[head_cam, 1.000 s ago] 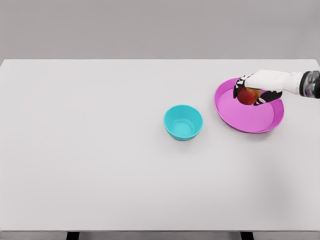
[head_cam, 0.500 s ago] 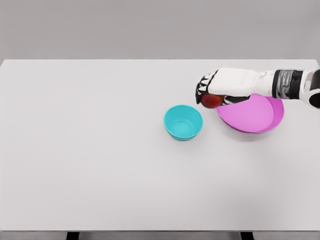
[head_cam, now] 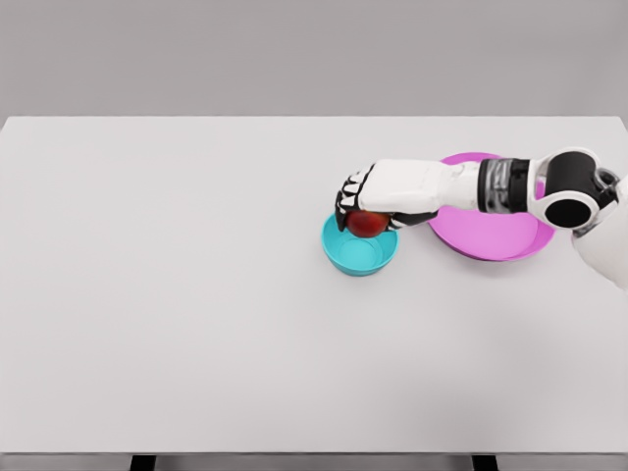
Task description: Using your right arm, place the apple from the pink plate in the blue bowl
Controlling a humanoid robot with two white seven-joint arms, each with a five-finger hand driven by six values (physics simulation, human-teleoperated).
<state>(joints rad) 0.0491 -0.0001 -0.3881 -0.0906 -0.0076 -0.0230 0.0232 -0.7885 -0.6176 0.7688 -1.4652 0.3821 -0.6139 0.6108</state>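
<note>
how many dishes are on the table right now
2. The blue bowl sits near the table's middle, under the right robot hand holding the apple. The pink plate lies to its right, partly behind the arm.

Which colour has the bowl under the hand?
Turquoise blue bowl, shown best in the head view.

white table [head_cam: 196, 294] | spans nearly the full view | grey wall [head_cam: 314, 54] behind

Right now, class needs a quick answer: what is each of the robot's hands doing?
Left hand: not in the picture.
Right hand: fingers closed around the apple, holding it over the blue bowl.
</note>
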